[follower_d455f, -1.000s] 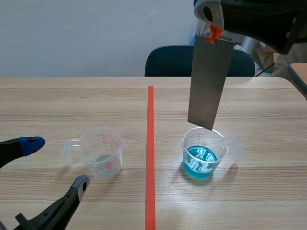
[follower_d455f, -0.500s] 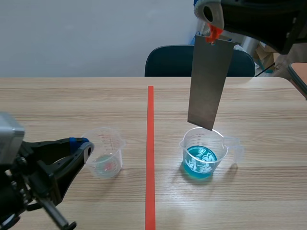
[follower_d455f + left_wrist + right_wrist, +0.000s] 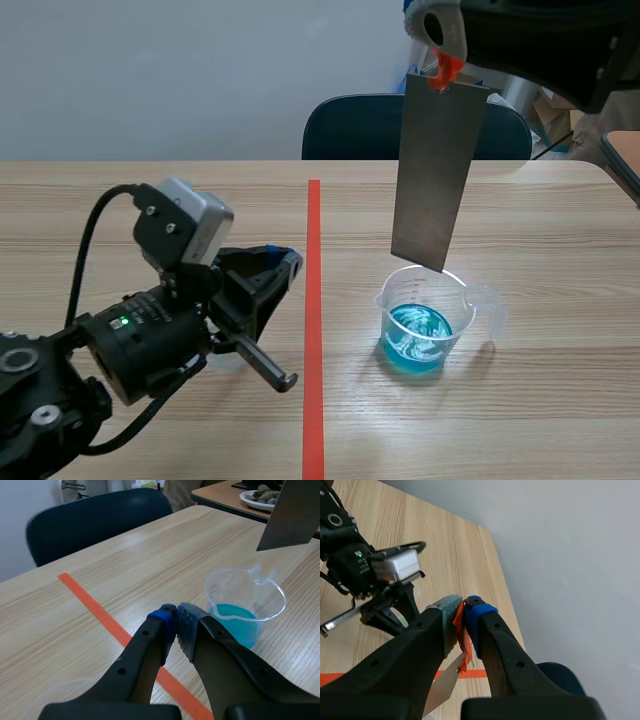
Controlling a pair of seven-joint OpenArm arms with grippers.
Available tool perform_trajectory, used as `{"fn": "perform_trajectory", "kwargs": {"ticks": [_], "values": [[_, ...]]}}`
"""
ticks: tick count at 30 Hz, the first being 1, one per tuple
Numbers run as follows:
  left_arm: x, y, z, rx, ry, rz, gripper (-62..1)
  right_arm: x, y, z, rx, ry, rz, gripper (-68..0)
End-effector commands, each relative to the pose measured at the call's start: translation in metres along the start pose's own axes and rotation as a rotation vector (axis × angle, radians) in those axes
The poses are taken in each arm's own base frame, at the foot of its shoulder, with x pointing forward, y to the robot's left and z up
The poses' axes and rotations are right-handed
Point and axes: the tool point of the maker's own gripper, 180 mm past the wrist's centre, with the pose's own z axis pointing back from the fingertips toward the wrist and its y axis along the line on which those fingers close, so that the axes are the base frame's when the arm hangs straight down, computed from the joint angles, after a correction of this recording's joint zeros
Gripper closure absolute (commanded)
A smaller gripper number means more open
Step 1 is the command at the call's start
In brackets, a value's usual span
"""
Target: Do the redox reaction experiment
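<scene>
One second on, swung the left gripper (image 3: 285,262) up from 7 o'clock to just 9 o'clock of centre and closed its fingers (image 3: 162,622) on nothing. Held the right gripper (image 3: 438,48) unmoved at 1 o'clock, pinched on the orange tab (image 3: 445,70) of the metal strip (image 3: 435,170). Hung straight down from that grip, lower edge just above the beaker of blue solution (image 3: 425,322) at 4 o'clock: not dipped yet

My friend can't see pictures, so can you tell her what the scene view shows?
The right arm holds a grey metal plate hanging over a clear cup of blue liquid on a wooden table. The left arm sits low across a red tape line from the cup, jaws shut on nothing.
</scene>
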Motion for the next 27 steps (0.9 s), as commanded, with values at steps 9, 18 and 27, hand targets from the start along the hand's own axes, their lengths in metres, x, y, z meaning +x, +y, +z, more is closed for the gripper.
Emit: {"fn": "perform_trajectory", "kwargs": {"ticks": [9,18,27], "values": [[0.005,-0.025,-0.024,-0.067,-0.022,-0.019,-3.8,0.009,-0.001,0.000,0.005,-0.021,0.018,-0.6],[0.007,-0.035,-0.030,-0.080,-0.033,-0.025,-3.8,0.009,-0.001,0.000,0.005,-0.021,0.018,-0.6],[0.002,-0.027,-0.020,-0.064,-0.025,-0.030,-3.6,0.009,-0.001,0.000,0.005,-0.021,0.018,-0.6]]}}
